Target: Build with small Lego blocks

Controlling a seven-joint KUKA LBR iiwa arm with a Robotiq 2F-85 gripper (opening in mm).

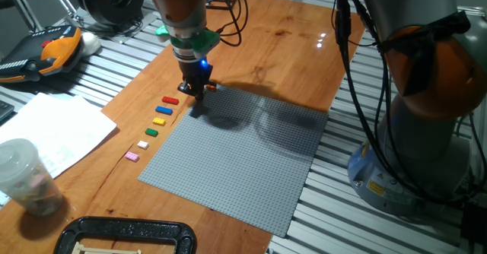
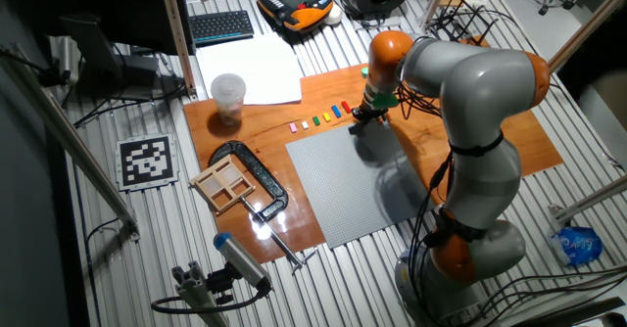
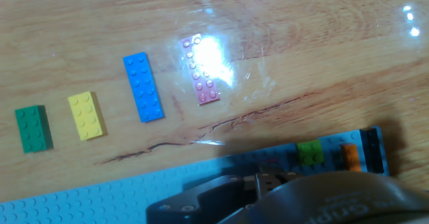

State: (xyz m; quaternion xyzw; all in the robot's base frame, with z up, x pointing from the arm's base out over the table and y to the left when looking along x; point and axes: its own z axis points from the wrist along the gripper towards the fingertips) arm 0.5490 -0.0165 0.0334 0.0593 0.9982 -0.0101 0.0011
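My arm hangs over a wooden worktop [image 1: 289, 33], my claw [image 1: 193, 89] low at the far corner of a grey baseplate [image 1: 236, 151]. I cannot tell whether it is open or gripping. Small Lego blocks [image 1: 158, 122] lie in a row beside the baseplate. Only my hand view shows studs on the blue [image 3: 143, 86], yellow [image 3: 87, 115] and green [image 3: 33, 128] blocks.
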